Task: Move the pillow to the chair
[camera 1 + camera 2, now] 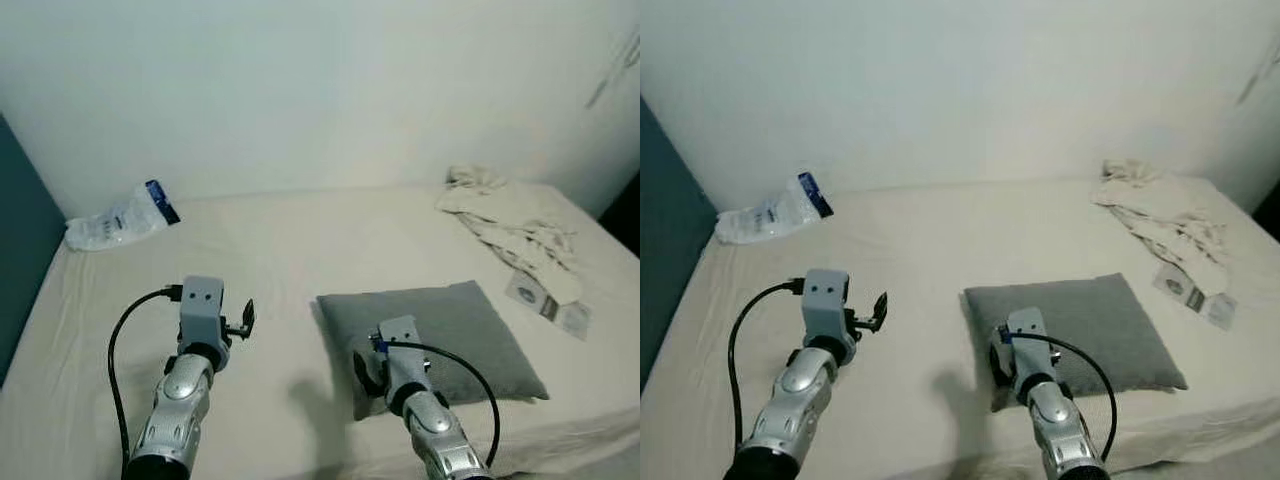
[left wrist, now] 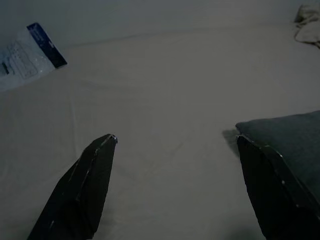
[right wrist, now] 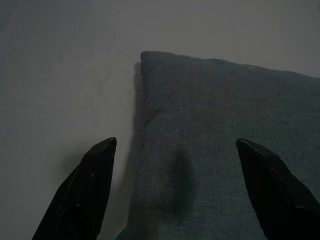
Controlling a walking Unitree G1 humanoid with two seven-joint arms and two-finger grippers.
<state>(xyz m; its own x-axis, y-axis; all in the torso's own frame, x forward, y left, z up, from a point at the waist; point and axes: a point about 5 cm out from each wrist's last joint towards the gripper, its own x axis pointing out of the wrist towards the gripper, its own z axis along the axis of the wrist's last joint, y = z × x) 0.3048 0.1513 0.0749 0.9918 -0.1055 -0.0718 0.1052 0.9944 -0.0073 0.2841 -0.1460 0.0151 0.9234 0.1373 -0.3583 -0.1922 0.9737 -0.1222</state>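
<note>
Spreading wide, the right gripper's [image 3: 175,145] two black fingers [image 3: 85,190] straddle the near left edge of the grey pillow [image 1: 435,335], one tip over the fabric, the other over the sheet just beside it; they do not touch it. The left gripper [image 2: 177,140] also has its fingers well apart, hovering above bare sheet to the left of the pillow, holding nothing. The pillow lies flat on the cream bed [image 1: 300,250], near its front edge. Farther back, a crumpled white cloth [image 1: 510,225] sits at the right, with a small printed packet [image 1: 548,302] just beside it. A plastic bag [image 1: 120,222] with a blue label rests at the far left, against the wall.
</note>
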